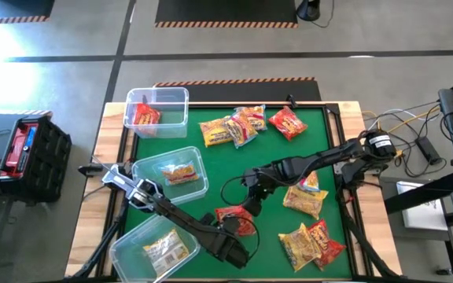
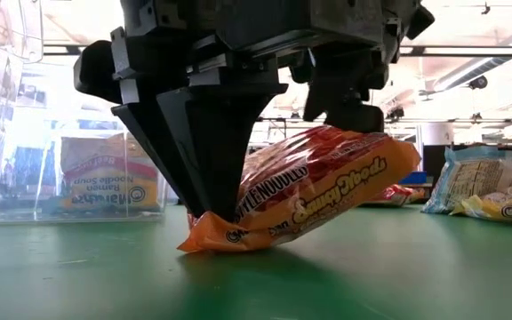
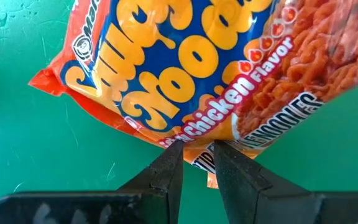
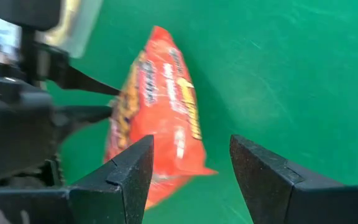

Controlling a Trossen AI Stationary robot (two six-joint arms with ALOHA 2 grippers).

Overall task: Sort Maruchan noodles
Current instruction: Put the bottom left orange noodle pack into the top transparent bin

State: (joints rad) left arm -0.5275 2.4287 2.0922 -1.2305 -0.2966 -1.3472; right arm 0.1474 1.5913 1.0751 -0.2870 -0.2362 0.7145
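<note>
An orange-and-blue Maruchan noodle packet sits near the front middle of the green mat, with my left gripper shut on its edge. My right gripper hovers open just beyond the packet, toward the far side, touching nothing. More packets lie loose: a cluster and a red one at the far side, yellow and red ones on the right. My left gripper pinches the packet's sealed edge between its two fingers, coming from above and pointing steeply down. The packet is tilted: the pinched end is down at the mat and the other end is raised.
Three clear bins stand on the left: the far one holds a red packet, the middle one an orange one, the near one a yellow one. A raised frame borders the mat.
</note>
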